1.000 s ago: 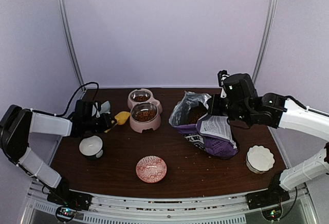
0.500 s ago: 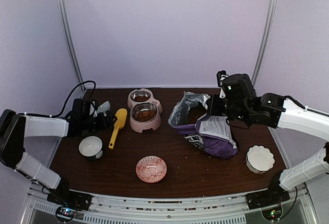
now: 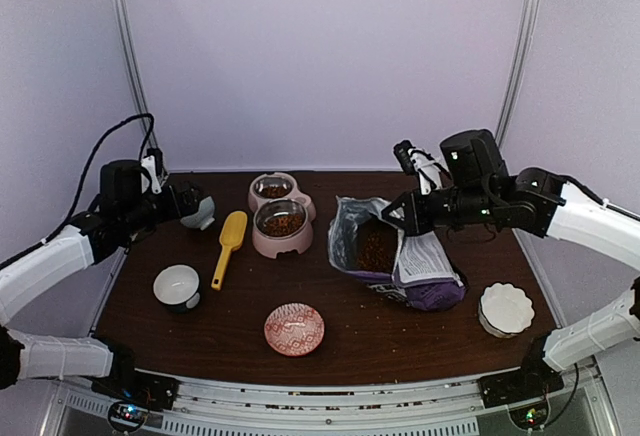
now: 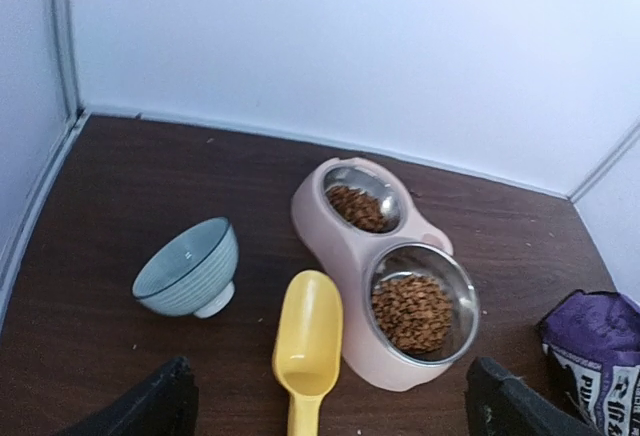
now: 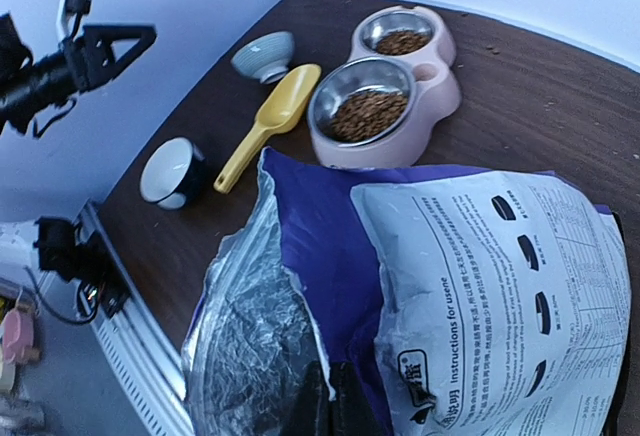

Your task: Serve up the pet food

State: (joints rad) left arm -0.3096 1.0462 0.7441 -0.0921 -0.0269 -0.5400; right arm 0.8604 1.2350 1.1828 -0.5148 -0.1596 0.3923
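Brown pet food [image 3: 282, 222] fills both wells of the pink feeder [image 3: 263, 247] left of centre, and more shows inside the purple bag [image 3: 428, 292] to the right. We judge serving nearly done. The left gripper [image 3: 180, 201], fingers wide and empty, should lift clear of the yellow scoop [image 3: 228, 247]. The right gripper [image 5: 330, 408], pinched on the bag's rim, should lower it gently so nothing spills. How full the bag is we cannot tell, and the left wrist view crops the scoop's handle.

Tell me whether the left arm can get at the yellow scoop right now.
Likely yes: the left tool is open and empty, and the yellow scoop lies flat on the table just below it, uncovered.
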